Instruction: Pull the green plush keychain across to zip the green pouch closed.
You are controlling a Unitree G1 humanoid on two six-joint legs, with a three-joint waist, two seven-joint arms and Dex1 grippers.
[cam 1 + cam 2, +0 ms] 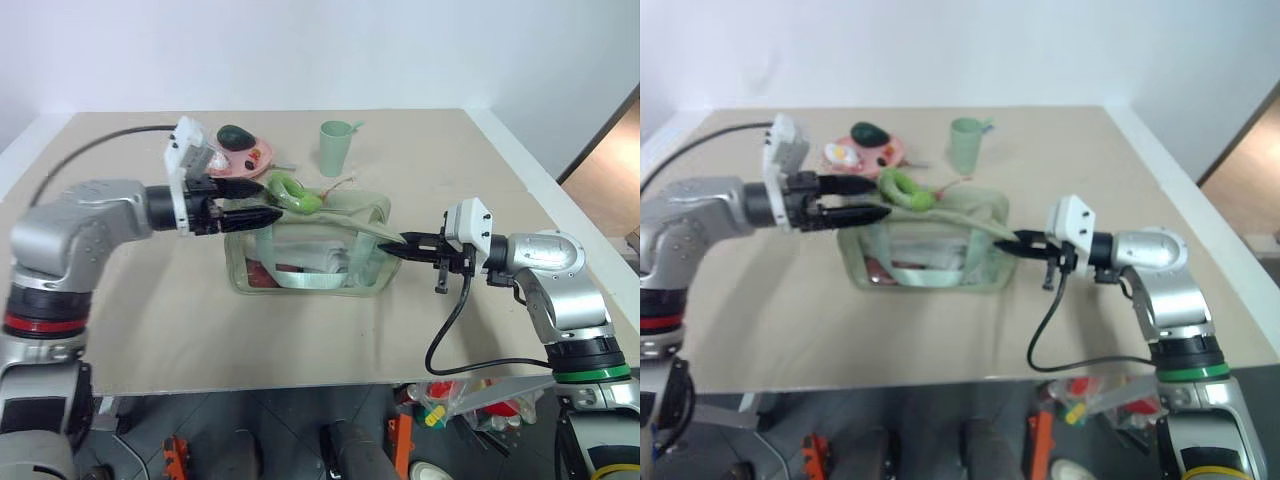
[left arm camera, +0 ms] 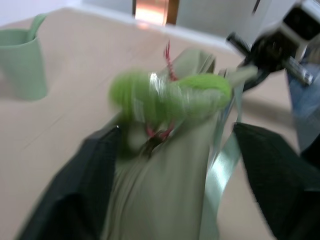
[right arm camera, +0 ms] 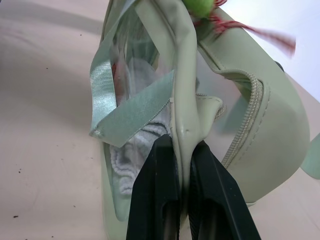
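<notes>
The green pouch [image 1: 305,262] stands mid-table, its clear side showing white cloth inside. The green plush keychain [image 1: 293,192] lies on the pouch's top at its left end, and it appears again in the left wrist view [image 2: 170,97]. My left gripper [image 1: 270,200] is open, its fingers spread on either side of the pouch's left top corner, with the keychain just off their tips and not clamped. My right gripper [image 1: 388,248] is shut on the pouch's fabric edge at the right end. In the right wrist view, its fingers [image 3: 157,170] pinch that edge.
A pale green cup [image 1: 335,147] stands behind the pouch. A pink plate [image 1: 257,157] with a dark green avocado toy [image 1: 236,135] sits behind my left gripper. A cable hangs from my right wrist over the table's front edge [image 1: 300,382].
</notes>
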